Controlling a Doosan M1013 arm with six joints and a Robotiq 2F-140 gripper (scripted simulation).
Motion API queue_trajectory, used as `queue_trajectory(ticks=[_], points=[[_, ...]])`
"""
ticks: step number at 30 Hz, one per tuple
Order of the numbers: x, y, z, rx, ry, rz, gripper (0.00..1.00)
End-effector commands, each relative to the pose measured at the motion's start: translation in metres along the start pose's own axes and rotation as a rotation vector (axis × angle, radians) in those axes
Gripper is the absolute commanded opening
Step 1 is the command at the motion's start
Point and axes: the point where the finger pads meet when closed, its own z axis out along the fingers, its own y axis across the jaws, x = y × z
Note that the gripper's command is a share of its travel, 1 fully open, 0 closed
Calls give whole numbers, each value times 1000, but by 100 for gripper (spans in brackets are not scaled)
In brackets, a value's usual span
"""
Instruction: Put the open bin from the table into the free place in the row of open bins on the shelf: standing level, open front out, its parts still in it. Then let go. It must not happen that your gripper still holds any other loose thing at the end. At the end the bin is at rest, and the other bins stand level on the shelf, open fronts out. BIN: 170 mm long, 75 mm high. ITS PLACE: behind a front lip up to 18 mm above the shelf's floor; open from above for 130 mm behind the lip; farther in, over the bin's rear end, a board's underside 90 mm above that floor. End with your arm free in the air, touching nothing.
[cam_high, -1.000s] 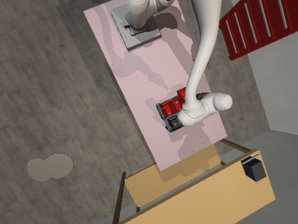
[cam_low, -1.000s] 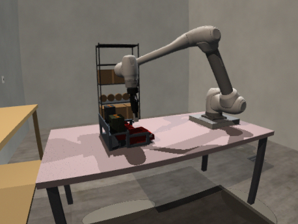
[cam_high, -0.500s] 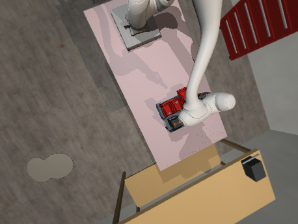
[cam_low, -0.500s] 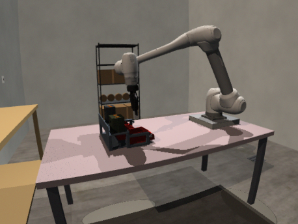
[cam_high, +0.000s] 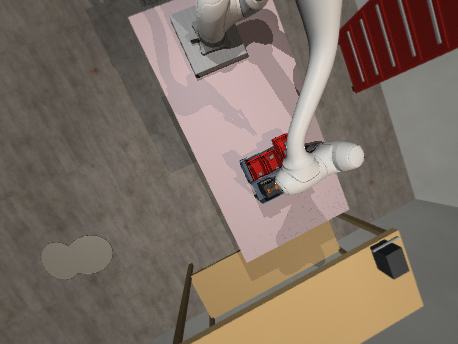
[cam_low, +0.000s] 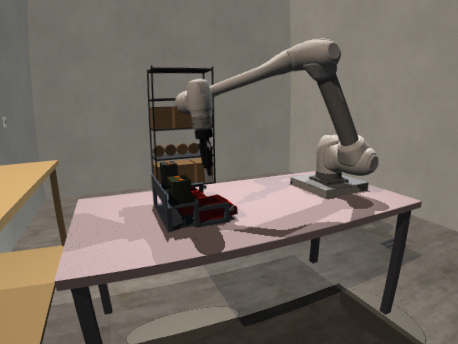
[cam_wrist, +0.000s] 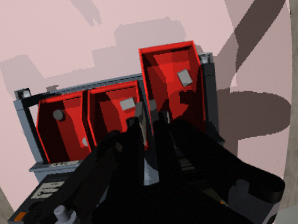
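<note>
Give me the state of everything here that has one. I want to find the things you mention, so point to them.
Gripper (cam_low: 209, 173) (cam_wrist: 147, 110): shut, empty, above the rack
Protruding red bin (cam_high: 280, 144) (cam_low: 222, 206) (cam_wrist: 172, 75): open-topped, jutting past the rack's front, part inside
Other two red bins (cam_high: 256, 170) (cam_low: 199, 195) (cam_wrist: 62, 125): open-topped, seated in the rack, parts inside
Rack (cam_high: 243, 163) (cam_low: 162, 202) (cam_wrist: 26, 125): on the table

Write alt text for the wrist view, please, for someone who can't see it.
Three open-topped red bins side by side in a blue-gray rack, small gray parts inside; the rightmost juts out past the others. The dark, shut gripper reaches in from below, partly hiding them.
</note>
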Motion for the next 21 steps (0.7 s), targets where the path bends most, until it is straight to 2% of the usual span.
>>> queue_trajectory(ticks=[1, 10, 11, 21], points=[[0, 0, -1, 0, 0, 0, 6], [0, 0, -1, 0, 0, 0, 6], [0, 0, -1, 0, 0, 0, 0], [0, 0, -1, 0, 0, 0, 0]])
